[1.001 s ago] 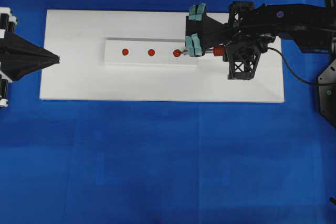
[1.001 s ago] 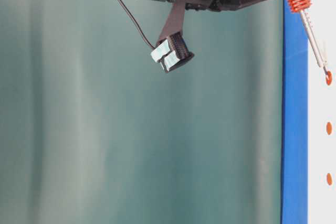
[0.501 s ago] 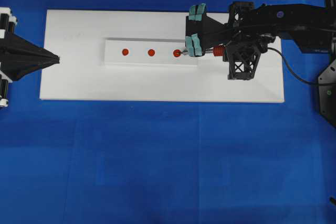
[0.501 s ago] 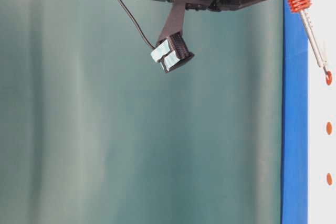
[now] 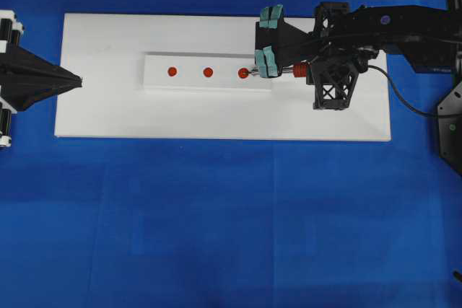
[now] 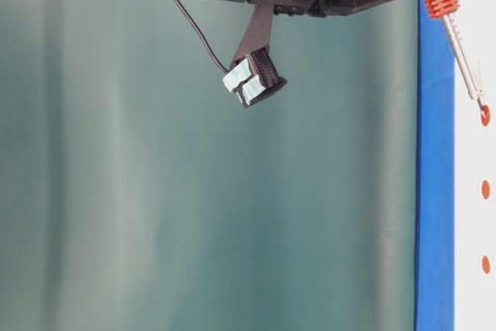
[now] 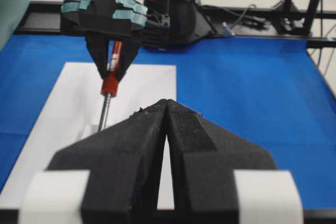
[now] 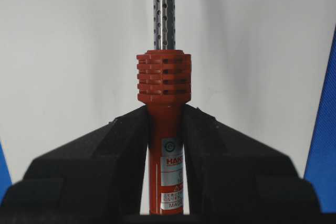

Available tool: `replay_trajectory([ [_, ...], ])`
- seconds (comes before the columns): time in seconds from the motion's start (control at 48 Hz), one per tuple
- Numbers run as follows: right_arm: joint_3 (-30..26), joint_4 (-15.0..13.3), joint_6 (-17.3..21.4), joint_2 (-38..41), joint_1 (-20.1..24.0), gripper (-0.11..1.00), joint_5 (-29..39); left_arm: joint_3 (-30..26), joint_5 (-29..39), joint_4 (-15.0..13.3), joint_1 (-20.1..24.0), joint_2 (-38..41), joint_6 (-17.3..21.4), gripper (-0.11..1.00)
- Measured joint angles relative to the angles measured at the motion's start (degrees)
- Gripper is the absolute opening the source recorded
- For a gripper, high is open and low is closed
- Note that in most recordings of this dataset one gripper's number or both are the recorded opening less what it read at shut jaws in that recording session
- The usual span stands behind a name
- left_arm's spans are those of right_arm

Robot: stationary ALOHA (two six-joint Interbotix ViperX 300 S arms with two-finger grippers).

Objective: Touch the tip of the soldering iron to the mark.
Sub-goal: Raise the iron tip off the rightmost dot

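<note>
Gripped the soldering iron (image 8: 164,85) by its smooth orange-red handle just behind the ribbed collar, between the matte black jaws of the right gripper (image 7: 112,60), closed firmly on it. Ran with its long axis along the row of three red dots in the overhead view, slanting down from the collar to the tip (image 5: 250,73), which pointed toward the left gripper (image 5: 78,81). Ended at the edge of the outer dot (image 5: 243,73) nearest the right arm, the mark (image 5: 208,72), a round dot on the raised white block (image 5: 188,83). Showed, at table level only, the downward slant of the slim grey shaft, the tip meeting that outer dot, and the thin black cord (image 6: 186,17) looping against a green backdrop (image 6: 116,191). Showed, from the right wrist only, the small perforations in the metal shaft and a printed label on the handle, with neither tip nor dots in view. Showed, from the left wrist, rough black wedge-shaped jaws pressed together on nothing, hovering at the end of the flat white board (image 5: 108,106). Rested, board and block alike, on a desk covered in blue cloth (image 5: 216,214).
</note>
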Motion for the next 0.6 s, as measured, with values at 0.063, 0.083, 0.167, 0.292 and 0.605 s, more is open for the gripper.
replay_trajectory([
  [0.063, -0.1, 0.0, 0.0, 0.0, 0.0, 0.06, 0.0, 0.0, 0.0, 0.0, 0.0, 0.0, -0.1, 0.0],
  [0.083, 0.0, 0.0, 0.0, 0.1, 0.0, 0.07, 0.1, 0.0, 0.0, 0.0, 0.0, 0.0, 0.0, 0.0],
  [0.167, -0.1, 0.0, 0.0, 0.0, -0.1, 0.07, 0.1, -0.1, -0.1, 0.0, 0.1, -0.1, 0.0, 0.0],
  [0.292, -0.4, -0.1, 0.0, 0.0, -0.1, 0.07, 0.9, -0.1, 0.0, 0.0, 0.0, 0.0, -0.1, 0.0],
  [0.605, -5.3, -0.2, 0.0, -2.8, -0.1, 0.07, 7.6, -0.1, 0.0, 0.0, 0.0, 0.0, 0.0, 0.0],
])
